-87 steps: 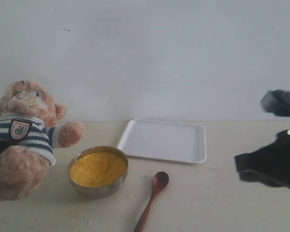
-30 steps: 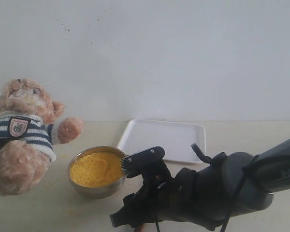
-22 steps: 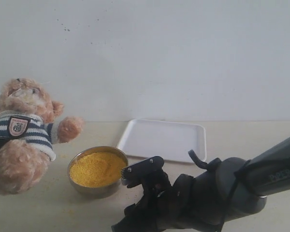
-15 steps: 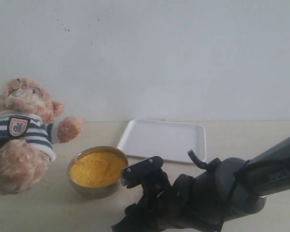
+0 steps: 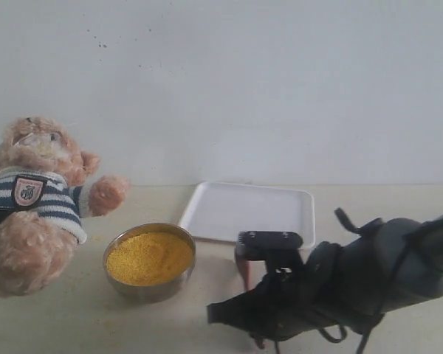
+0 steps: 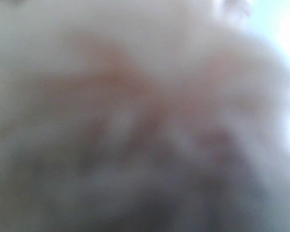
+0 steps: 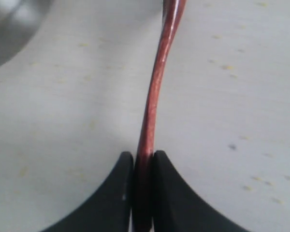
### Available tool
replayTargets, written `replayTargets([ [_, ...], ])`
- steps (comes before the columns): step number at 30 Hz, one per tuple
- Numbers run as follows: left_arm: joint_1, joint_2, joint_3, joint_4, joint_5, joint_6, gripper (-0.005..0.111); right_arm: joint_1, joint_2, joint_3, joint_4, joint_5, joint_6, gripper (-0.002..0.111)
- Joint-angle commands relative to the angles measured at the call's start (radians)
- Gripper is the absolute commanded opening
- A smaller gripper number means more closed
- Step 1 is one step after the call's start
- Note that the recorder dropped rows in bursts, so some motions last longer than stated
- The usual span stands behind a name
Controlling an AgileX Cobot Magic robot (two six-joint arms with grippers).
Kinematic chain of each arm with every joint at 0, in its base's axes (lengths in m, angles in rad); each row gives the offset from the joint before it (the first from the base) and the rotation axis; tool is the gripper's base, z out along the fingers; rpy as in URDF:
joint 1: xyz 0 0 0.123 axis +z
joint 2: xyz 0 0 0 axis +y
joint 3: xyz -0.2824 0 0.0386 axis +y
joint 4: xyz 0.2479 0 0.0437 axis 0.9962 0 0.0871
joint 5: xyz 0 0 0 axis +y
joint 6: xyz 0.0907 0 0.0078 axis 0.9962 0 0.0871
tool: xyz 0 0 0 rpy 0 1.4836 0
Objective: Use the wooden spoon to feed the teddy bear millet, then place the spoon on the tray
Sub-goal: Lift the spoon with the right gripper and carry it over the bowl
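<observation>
Gripper R (image 7: pixel 142 193) is clamped on wooden spoon (image 7: pixel 157 82) handle, near steel bowl (image 5: pixel 151 291) w/ millet (image 5: pixel 149 257). Tray (image 5: pixel 251 210) is seen behind, teddy bear (image 5: pixel 37 214) far left. Gripper L: holding teddy bear, view blurred.

The view is filled by a soft, strongly blurred mass, which appears to be the fur of the teddy bear (image 6: pixel 135 121). Pale brown and pinkish patches are seen in the middle, with a darker grey zone along one edge. No outline can be told.
</observation>
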Motion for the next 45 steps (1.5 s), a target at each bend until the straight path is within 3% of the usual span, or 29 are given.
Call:
replayTargets([
  [1, -0.004, -0.008, 0.000, -0.020, 0.035, 0.005, 0.004, -0.108, -0.101, 0.096, 0.005, 0.038, -0.078, 0.000],
  [4, -0.004, -0.008, 0.000, -0.025, 0.035, 0.005, 0.004, -0.189, -0.216, 0.138, 0.005, 0.074, -0.173, 0.000],
  [7, -0.004, -0.008, 0.000, -0.027, 0.035, 0.005, 0.004, -0.295, -0.341, 0.135, 0.005, 0.218, -0.260, 0.000],
  [10, -0.004, -0.008, 0.000, -0.027, 0.035, 0.005, 0.004, -0.451, -0.420, 0.071, -0.003, 0.515, -0.368, 0.000],
  [14, -0.004, -0.008, 0.000, -0.029, 0.035, 0.005, 0.004, -0.655, -0.430, -0.073, -0.082, 0.950, -0.339, 0.000],
  [18, -0.004, -0.008, 0.000, -0.033, 0.035, 0.005, 0.004, -0.720, -0.432, -0.142, -0.050, 1.088, -0.266, 0.000],
  [26, -0.004, -0.008, 0.000, -0.049, -0.028, 0.005, 0.004, -0.555, -0.430, -0.153, -0.061, 1.257, -0.281, 0.000],
  [32, -0.002, -0.008, 0.000, -0.069, -0.219, -0.044, 0.004, -0.364, -0.430, -0.263, -0.242, 1.259, -0.107, 0.000],
  [34, -0.002, -0.008, 0.000, -0.077, -0.239, -0.044, 0.004, -0.276, -0.418, -0.343, -0.404, 1.233, 0.032, 0.000],
  [35, -0.002, -0.008, 0.000, -0.077, -0.240, -0.044, 0.004, -0.193, -0.360, -0.457, -0.571, 1.231, 0.163, 0.000],
  [37, -0.002, -0.008, 0.000, -0.077, -0.251, -0.044, 0.004, -0.122, -0.195, -0.649, -0.639, 1.259, 0.213, 0.000],
  [43, -0.002, -0.008, 0.001, -0.077, -0.296, -0.032, 0.004, -0.070, 0.087, -1.003, -0.512, 1.259, 0.275, 0.000],
  [45, -0.002, -0.008, 0.001, -0.077, -0.313, -0.032, 0.004, -0.069, 0.159, -1.040, -0.520, 1.259, 0.314, 0.000],
])
